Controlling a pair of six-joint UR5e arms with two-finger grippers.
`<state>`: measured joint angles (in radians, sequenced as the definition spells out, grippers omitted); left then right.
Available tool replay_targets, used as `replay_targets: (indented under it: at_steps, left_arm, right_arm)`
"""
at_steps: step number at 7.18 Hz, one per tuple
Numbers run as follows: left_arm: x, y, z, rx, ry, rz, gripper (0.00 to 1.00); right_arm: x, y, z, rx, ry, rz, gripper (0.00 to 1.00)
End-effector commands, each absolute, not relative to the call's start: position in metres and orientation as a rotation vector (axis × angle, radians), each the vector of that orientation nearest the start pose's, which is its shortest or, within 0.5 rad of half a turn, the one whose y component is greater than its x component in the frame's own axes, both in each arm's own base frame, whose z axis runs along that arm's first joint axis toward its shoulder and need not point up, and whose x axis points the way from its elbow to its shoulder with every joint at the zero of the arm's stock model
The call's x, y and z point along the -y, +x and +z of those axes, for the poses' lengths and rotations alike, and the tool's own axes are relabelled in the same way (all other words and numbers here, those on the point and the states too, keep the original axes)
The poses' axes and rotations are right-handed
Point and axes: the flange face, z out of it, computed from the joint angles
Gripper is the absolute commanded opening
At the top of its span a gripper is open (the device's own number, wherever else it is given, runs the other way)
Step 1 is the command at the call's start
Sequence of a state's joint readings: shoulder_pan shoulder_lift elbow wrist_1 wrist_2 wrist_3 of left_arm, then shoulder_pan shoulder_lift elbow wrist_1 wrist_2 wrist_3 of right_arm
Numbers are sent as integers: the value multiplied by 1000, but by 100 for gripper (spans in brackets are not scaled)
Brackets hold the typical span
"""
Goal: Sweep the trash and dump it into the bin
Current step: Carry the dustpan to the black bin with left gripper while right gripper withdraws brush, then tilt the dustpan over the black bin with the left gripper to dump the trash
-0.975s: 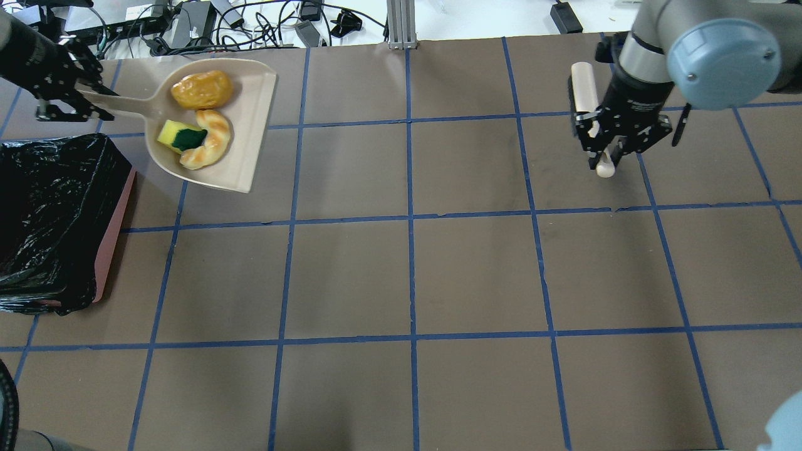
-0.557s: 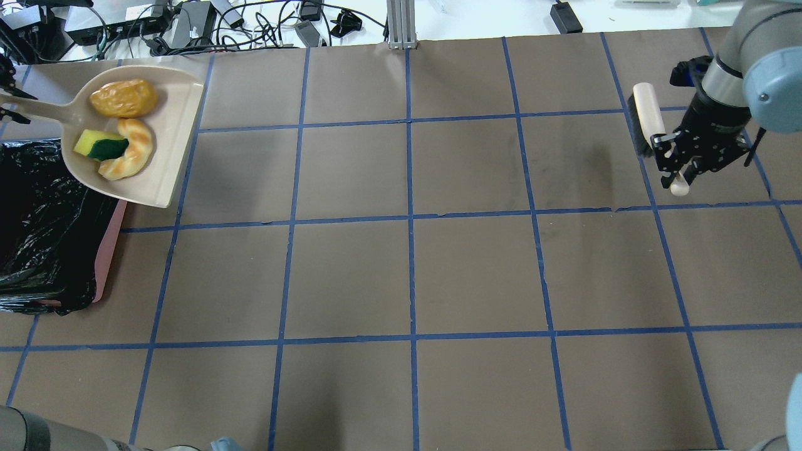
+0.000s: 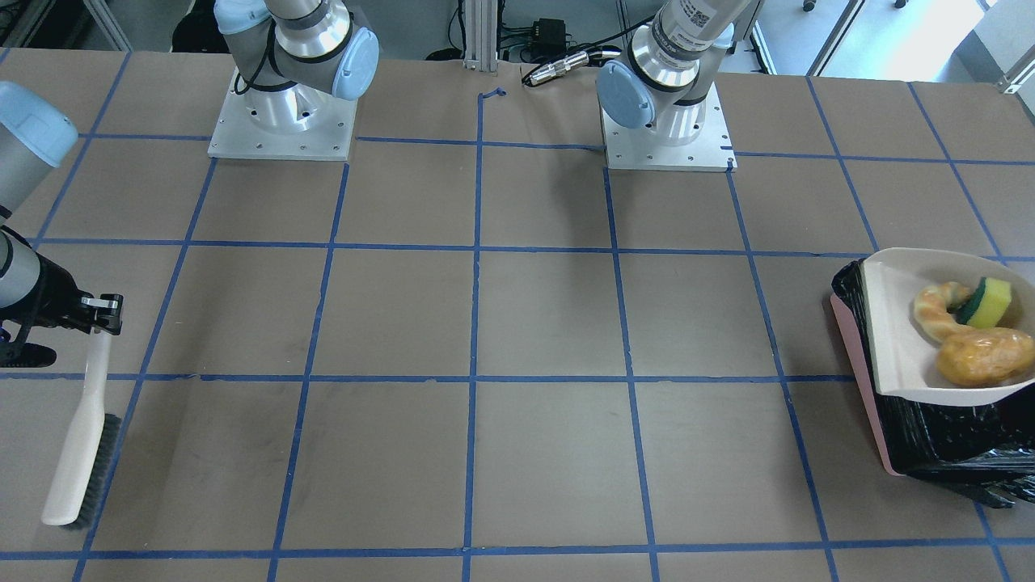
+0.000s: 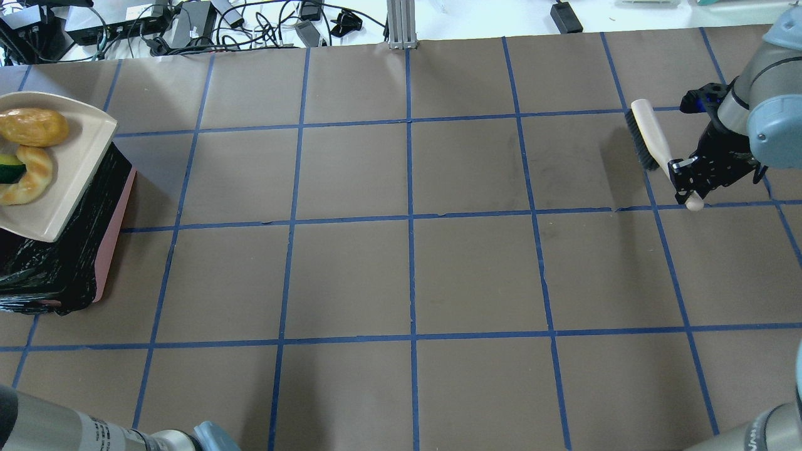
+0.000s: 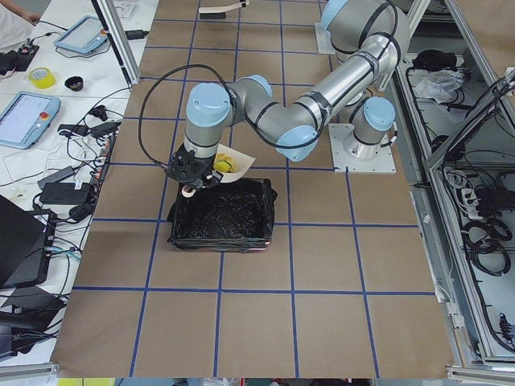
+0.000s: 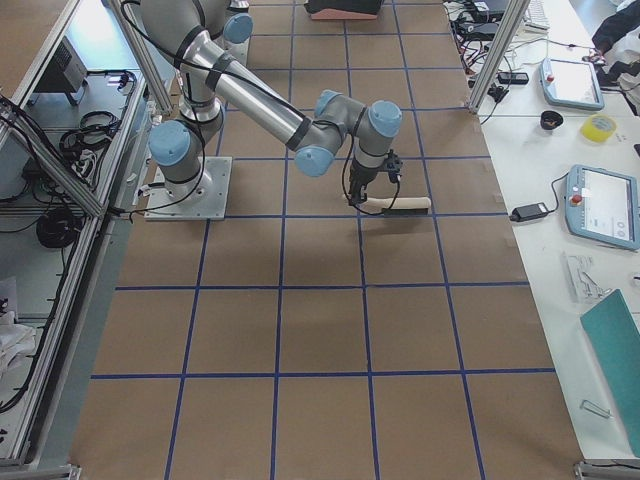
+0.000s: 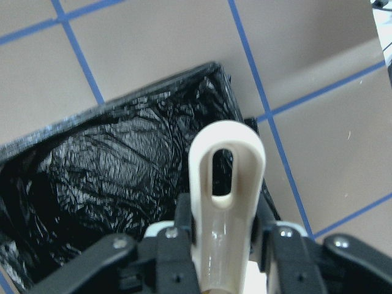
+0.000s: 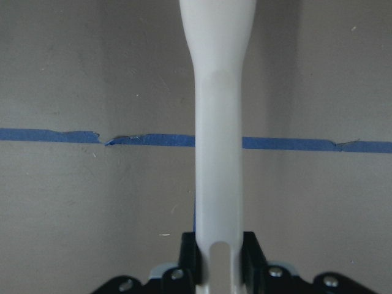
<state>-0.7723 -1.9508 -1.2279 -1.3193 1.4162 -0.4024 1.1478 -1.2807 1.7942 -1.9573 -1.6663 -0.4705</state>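
While clamped tight on the looped handle [image 7: 226,131] of the beige dustpan [image 4: 69,169], one finger [image 7: 184,217] pressed to each side, holds that pan above the bin [image 4: 116,219] at the table's left edge: left gripper [image 7: 222,220], seen best from its own wrist camera. Shows the handle's loop there against the crinkly black bag [image 7: 110,177] lining the pink container.

Carries all three pieces of trash in the raised pan:
- orange-yellow bun [image 4: 34,125] on the side away from the robot
- curved tan pastry [image 4: 28,181] just beside it, nearer the robot
- yellow sponge [image 3: 990,299] tucked into the pastry's inner curve, green side against it

Next, toward the middle: brown table [image 4: 351,275] marked into squares by blue tape [image 4: 351,219].

Far to the right, well apart from bin and pan: right gripper [image 4: 682,178], closed around the white handle of a brush [image 4: 648,134], with fingers [image 8: 188,251] flanking the handle in the wrist view. Points the brush head away from the robot, with the dark bristles turned toward the table's middle. Contact between bristles and table surface: cannot tell.
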Motion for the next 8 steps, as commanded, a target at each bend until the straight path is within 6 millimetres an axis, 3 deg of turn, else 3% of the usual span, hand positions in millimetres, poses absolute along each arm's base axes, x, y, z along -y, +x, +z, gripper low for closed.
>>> replay_targets:
  at_steps: [1, 3, 4, 5, 6, 7, 8]
  left_arm:
    - [582, 421, 477, -2711, -1676, -469, 0]
    - [602, 444, 461, -2709, -1631, -558, 0]
    - [612, 453, 451, -2731, -1501, -684, 0]
    - [621, 451, 437, -2814, -1441, -761, 0]
    - [620, 448, 440, -2817, -1394, -823, 0]
    - [623, 433, 446, -2937, -1222, -981, 0]
    - [620, 425, 446, -2963, -1139, -1033, 0]
  right_arm:
    - [553, -109, 266, -3146, -90, 230, 0]
    - [556, -107, 263, -3119, -72, 215, 0]
    - [556, -106, 261, -3118, -64, 216, 0]
    - [556, -106, 261, -3115, -62, 214, 0]
    - [556, -106, 259, -3113, -14, 224, 0]
    - [556, -107, 254, -3115, 26, 238, 0]
    - [556, -107, 252, -3113, 19, 243, 0]
